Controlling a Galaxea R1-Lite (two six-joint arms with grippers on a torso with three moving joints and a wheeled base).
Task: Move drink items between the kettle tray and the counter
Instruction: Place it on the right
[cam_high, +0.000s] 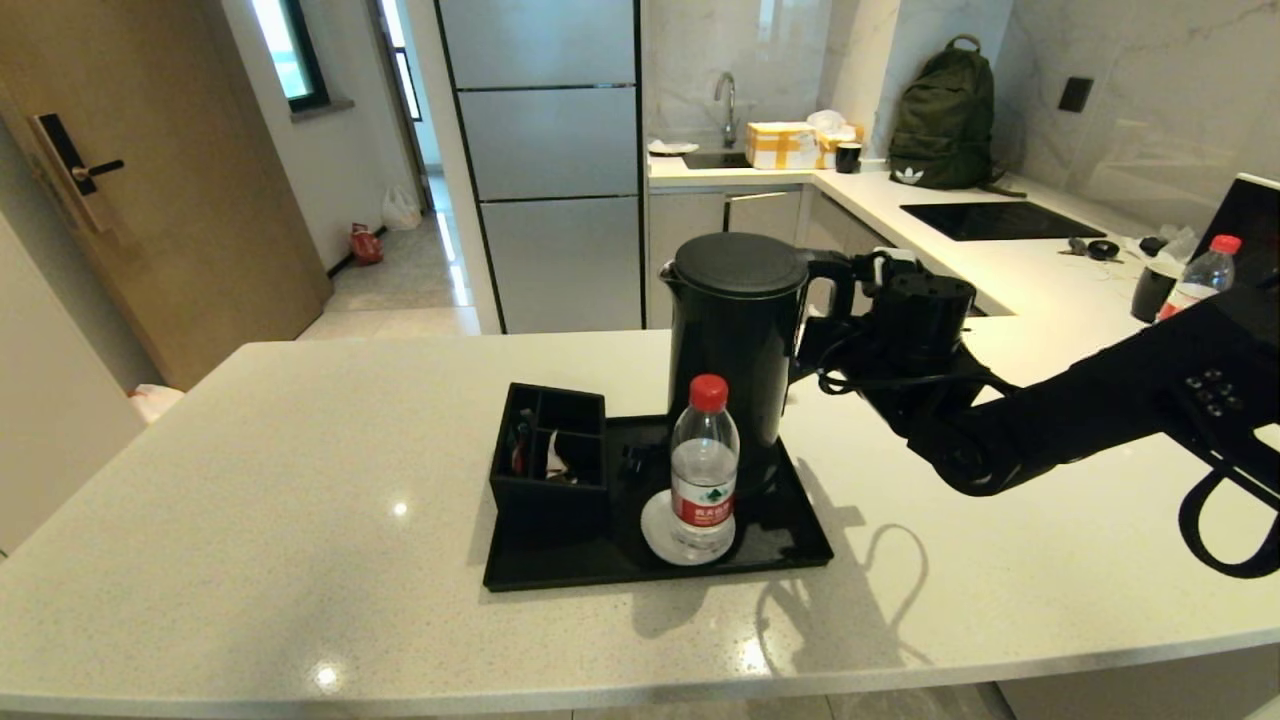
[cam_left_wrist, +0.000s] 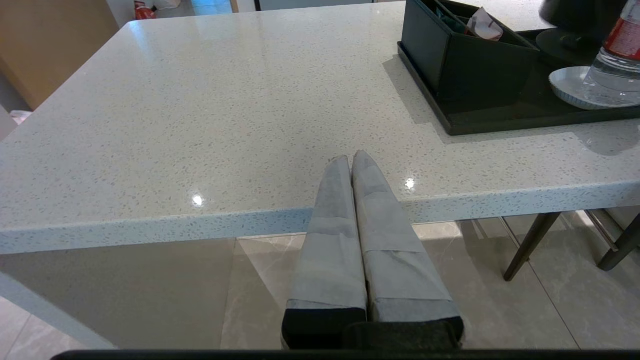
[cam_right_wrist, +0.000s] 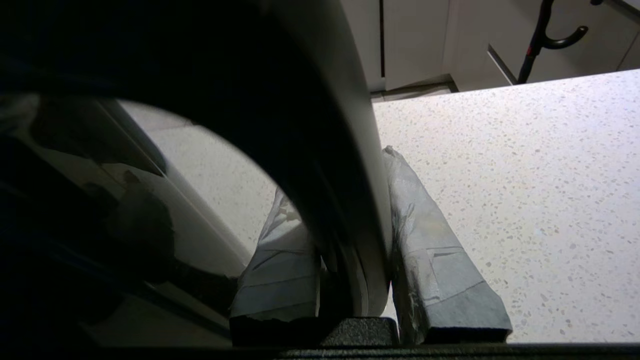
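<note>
The tall black kettle is upright over the back of the black tray, its foot hidden behind the water bottle. Reaching in from the right, my right gripper is shut on the kettle's loop handle, one finger on each side. In the left wrist view the kettle's underside sits just over the round base; contact cannot be told. The pale sachet lies in the compartmented box. My left gripper is shut and empty, parked at the counter's near edge.
The red-capped bottle stands on a white saucer at the tray's front. A second bottle and a black cup are on the far right counter. The speckled worktop stretches bare to the left of the tray.
</note>
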